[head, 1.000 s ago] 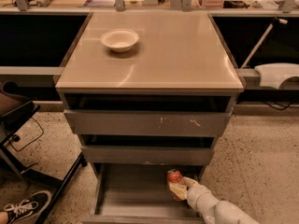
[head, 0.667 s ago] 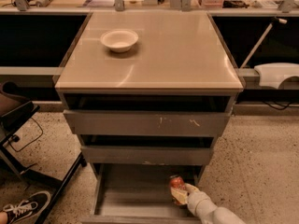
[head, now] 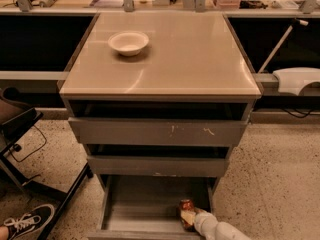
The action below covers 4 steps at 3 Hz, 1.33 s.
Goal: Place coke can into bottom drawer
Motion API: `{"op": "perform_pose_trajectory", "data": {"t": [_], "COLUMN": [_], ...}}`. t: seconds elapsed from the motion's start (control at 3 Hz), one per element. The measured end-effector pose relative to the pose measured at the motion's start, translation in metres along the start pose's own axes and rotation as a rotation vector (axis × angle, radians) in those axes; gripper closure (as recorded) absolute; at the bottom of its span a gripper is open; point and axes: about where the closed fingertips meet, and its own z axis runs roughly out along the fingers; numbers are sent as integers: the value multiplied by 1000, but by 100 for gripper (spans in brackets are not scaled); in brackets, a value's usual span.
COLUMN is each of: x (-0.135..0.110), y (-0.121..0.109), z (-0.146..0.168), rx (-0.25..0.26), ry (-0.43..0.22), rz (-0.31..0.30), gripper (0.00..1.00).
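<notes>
The bottom drawer (head: 140, 204) stands pulled out at the foot of the grey cabinet, a shallow grey tray. The coke can (head: 186, 206), red-orange with my gripper's pale finger across it, sits low inside the drawer near its right wall. My gripper (head: 190, 217) reaches in from the lower right on a white arm and is right at the can, on its near side. I cannot tell whether the can rests on the drawer floor.
A white bowl (head: 128, 42) sits on the cabinet top (head: 200, 59). The top drawer front (head: 157, 131) with white scratches and the middle drawer (head: 157, 165) overhang the open one. A black stand leg (head: 65, 199) and a shoe (head: 27, 223) are at lower left.
The gripper and the can have moved down and a little toward the front inside the bottom drawer.
</notes>
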Motion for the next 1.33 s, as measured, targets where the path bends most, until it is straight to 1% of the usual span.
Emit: {"op": "perform_pose_trajectory", "data": {"t": [0.33, 0.67, 1.33], "x": [-1, -1, -1], "y": [4, 4, 4], "z": [5, 5, 5], "rx": [-6, -6, -6], "ry": [5, 5, 5], "rz": [-11, -11, -11], "gripper": [100, 81, 35]}}
